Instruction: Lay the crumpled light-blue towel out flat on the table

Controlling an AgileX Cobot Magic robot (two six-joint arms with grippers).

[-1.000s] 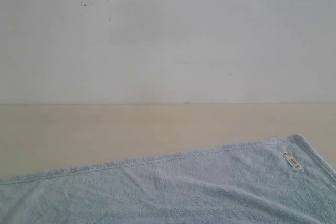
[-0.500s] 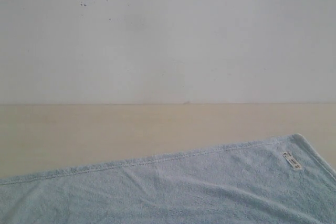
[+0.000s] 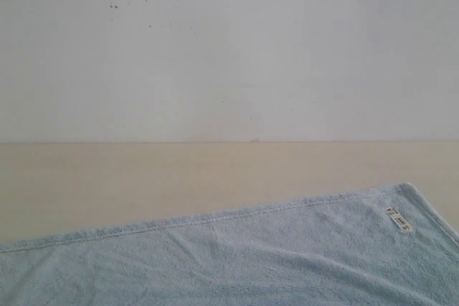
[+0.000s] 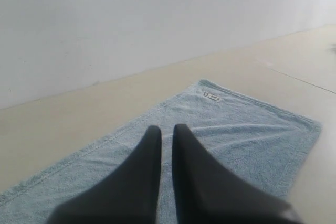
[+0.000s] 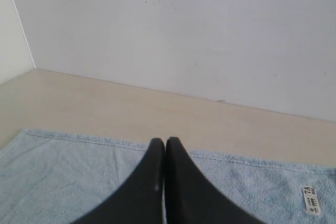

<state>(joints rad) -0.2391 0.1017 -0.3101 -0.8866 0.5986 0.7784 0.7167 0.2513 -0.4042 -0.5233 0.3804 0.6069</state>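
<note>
A big white wall (image 3: pixel 229 48) stands at the far side. In front of it is the wide cream bench (image 3: pixel 143 177). The light-blue towel (image 3: pixel 251 256) lies flat on the near part of the bench. The left end effector (image 4: pixel 167 129) is over the towel, its fingers nearly together, holding nothing. The right end effector (image 5: pixel 165 141) is pinched tight, empty too. A tiny white label (image 3: pixel 399 221) sits near the towel's far right corner.
</note>
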